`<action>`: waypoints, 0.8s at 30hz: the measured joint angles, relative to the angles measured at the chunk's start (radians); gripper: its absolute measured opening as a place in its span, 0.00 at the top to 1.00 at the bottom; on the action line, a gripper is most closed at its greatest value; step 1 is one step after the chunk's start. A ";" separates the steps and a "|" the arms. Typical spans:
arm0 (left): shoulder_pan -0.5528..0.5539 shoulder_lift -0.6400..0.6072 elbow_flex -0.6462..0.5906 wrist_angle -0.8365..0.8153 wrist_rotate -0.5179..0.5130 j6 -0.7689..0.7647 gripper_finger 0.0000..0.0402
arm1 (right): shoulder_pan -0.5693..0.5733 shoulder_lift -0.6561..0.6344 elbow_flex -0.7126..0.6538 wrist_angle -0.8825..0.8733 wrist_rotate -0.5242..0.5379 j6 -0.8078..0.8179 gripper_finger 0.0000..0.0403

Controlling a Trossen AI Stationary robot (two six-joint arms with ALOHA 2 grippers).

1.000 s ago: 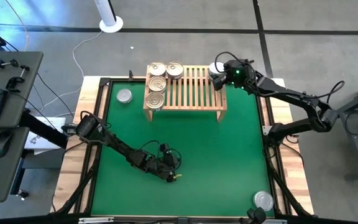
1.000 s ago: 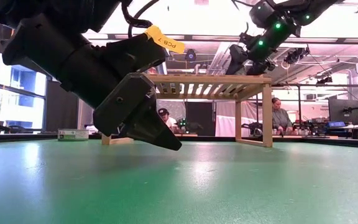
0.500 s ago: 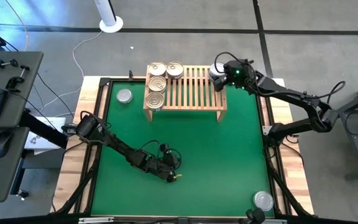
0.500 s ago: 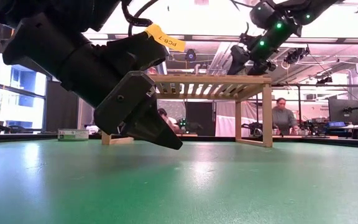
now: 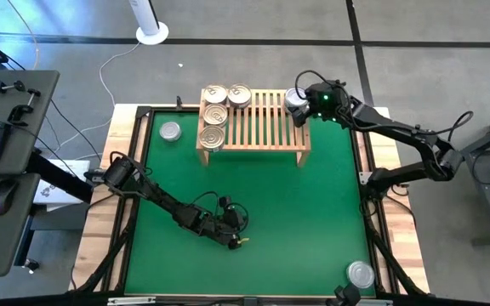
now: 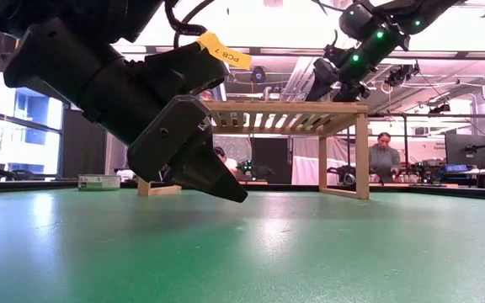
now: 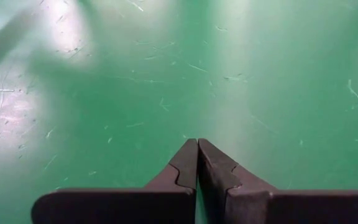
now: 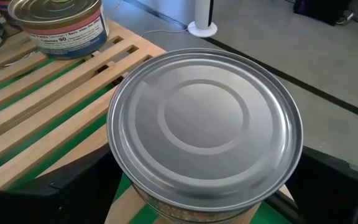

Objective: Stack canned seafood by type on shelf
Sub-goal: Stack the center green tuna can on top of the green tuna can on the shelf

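The light-wood shelf [image 5: 262,123] stands at the far side of the green mat. Several gold-topped tins [image 5: 215,113] sit on its left end. My right gripper [image 5: 297,102] is at the shelf's far right corner, open around a silver-topped tin [image 8: 204,118] between its fingers. Whether the tin's bottom rests on the slats is hidden. My left gripper [image 7: 197,146] hangs shut and empty just over the mat, near the middle [image 5: 242,242]. My right gripper has the silver tin between its two fingers, one on each side of the round wall [image 8: 120,177]. The fingers come slanting down from the table's right. The tin sits level, top up, over the shelf's far right corner [image 8: 129,211].
One silver tin [image 5: 170,131] lies on the mat left of the shelf, another [image 5: 360,274] at the near right corner. The shelf's middle slats [image 5: 266,119] are bare. A desk with a keyboard stands left of the table. In the low view, people sit in the room behind.
My right gripper has barely moved, staying at the shelf's far right corner.
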 joint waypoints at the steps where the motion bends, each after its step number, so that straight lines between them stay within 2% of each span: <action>1: 0.000 0.000 0.000 0.000 0.000 0.000 1.00 | 0.000 0.000 0.000 0.000 0.000 0.001 0.01; 12: 0.000 0.000 0.000 0.000 0.001 -0.001 1.00 | 0.006 0.000 0.027 -0.016 -0.002 -0.020 0.01; 24: 0.000 0.000 0.000 0.000 0.002 -0.001 1.00 | 0.023 0.002 0.058 -0.077 0.061 -0.046 0.01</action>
